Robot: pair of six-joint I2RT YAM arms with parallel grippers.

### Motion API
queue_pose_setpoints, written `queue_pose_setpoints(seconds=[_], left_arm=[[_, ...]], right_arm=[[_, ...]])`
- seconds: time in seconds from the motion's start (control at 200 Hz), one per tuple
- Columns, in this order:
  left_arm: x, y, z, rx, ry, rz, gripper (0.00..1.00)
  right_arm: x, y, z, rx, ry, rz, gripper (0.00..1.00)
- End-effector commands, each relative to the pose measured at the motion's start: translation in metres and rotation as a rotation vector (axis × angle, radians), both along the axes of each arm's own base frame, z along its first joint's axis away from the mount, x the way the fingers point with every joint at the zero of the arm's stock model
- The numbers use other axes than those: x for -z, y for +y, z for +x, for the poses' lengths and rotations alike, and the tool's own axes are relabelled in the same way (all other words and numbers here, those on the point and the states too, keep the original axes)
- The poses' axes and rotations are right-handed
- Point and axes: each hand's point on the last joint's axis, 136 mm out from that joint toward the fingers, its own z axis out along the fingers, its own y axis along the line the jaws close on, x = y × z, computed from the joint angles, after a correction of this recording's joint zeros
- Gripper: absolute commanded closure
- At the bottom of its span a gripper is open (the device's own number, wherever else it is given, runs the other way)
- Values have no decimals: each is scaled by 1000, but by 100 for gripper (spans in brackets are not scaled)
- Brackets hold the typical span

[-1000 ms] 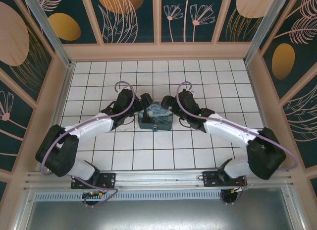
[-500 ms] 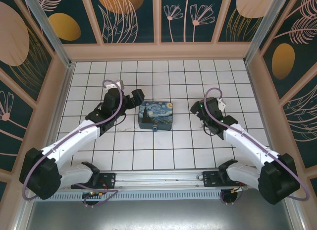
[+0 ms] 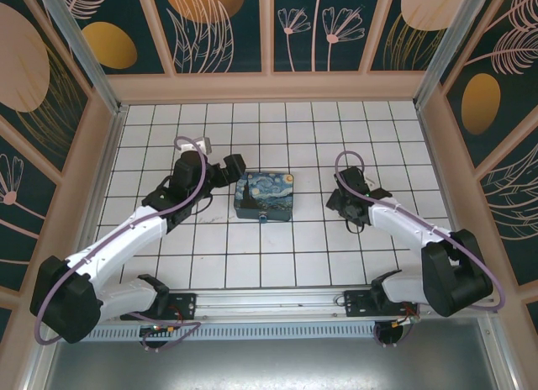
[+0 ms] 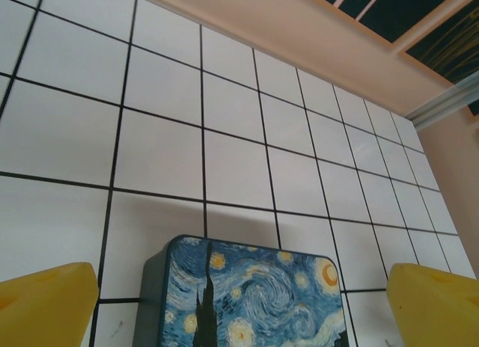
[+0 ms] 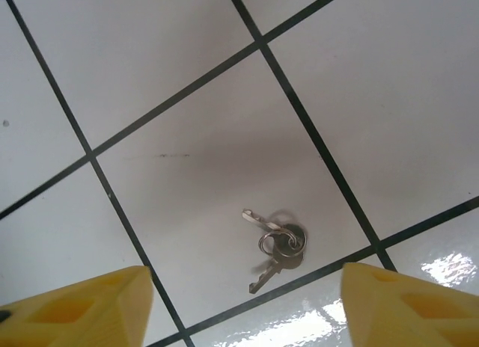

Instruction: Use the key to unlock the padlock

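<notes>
Moving off the box, the right gripper now straddles the keys, jaws apart, ready to grab; left gripper open.

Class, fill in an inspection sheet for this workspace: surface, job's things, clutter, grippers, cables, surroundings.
Surface: white tiled floor, dark grout lines.
Job's things: padlock at the near side of the painted box, too small to judge its state; keys on a ring, lying flat on a tile.
Clutter: nothing seen.
Grippers: left gripper open, facing the box; right gripper open, above the keys, not touching them.
Cables: purple cable looped along each arm.
Surroundings: walls with leaf and flower panels; metal rail at the near edge.
</notes>
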Motion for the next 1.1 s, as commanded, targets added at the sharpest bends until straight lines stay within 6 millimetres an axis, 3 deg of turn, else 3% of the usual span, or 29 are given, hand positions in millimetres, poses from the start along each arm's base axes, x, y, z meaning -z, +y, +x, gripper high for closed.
queue_pose_setpoints(seconds=[0.0,0.631,1.096], left_arm=[[6,-7,-4,46,9,-21,1],[21,-18,-3,86,47,-34,1],[25,-23,1,89,61,-50,1]], right_arm=[[6,-7,-6,-6,16,5,35],[32,-11,1,-46,70,0,50],[54,-10,-10,-66,139,-14,54]])
